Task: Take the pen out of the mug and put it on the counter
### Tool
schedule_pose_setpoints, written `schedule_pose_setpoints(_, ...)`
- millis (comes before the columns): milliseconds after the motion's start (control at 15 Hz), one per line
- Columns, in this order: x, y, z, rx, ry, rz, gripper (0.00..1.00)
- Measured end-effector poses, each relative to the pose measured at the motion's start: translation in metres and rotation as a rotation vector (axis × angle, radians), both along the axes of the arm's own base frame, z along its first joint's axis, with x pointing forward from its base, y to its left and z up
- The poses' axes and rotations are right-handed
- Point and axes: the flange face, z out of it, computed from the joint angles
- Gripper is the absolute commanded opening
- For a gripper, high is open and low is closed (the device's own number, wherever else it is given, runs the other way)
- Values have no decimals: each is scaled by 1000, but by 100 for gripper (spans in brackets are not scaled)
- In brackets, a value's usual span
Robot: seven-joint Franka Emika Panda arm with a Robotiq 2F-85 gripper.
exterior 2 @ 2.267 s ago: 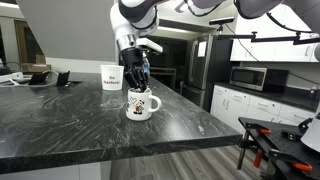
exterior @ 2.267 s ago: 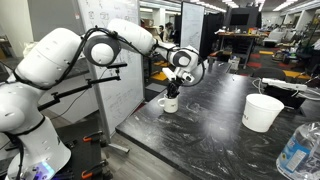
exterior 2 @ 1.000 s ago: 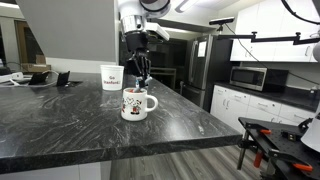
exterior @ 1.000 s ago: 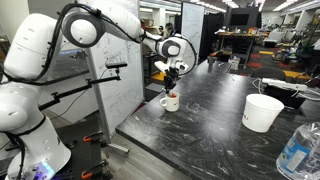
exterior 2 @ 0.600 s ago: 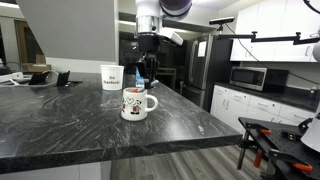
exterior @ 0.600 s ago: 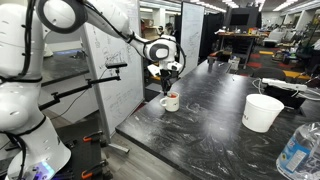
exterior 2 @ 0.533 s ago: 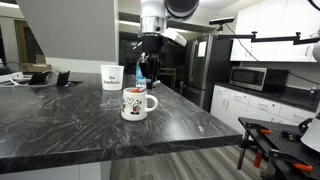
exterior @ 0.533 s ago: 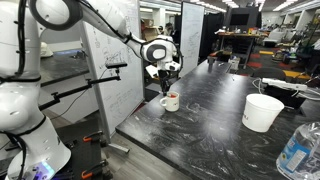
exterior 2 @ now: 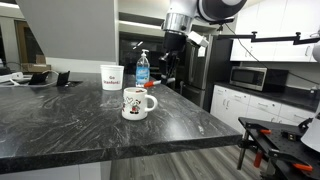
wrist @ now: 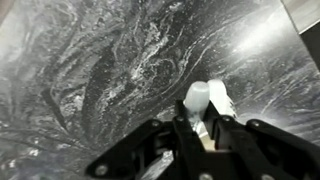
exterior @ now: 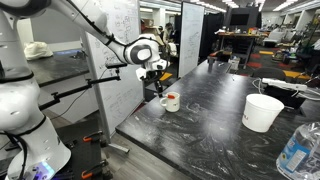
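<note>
In an exterior view my claw (exterior: 155, 74) hangs up and left of the mug (exterior: 171, 101) on the bench (exterior: 215, 135). In an exterior view the mug (exterior 2: 135, 102) stands below-left of the claw (exterior 2: 168, 68). In the wrist view, the claw (wrist: 205, 128) pinches the pen (wrist: 197, 98), with the bench (wrist: 90, 70) beneath.

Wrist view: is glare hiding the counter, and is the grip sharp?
Wrist view: glare whitens the counter at upper right only; the gripper looks soft, the pen a bright pale end in it. In an exterior view the mug is sharp and evenly lit.
</note>
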Motion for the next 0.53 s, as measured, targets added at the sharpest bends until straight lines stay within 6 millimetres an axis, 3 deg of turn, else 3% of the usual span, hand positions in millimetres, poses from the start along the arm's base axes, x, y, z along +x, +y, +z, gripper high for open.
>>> schedule_pose_setpoints(267,-18,-7,10,-21,-23,-43,6)
schedule_pose_setpoints(533,-25,-28,2,12,4,-137,6)
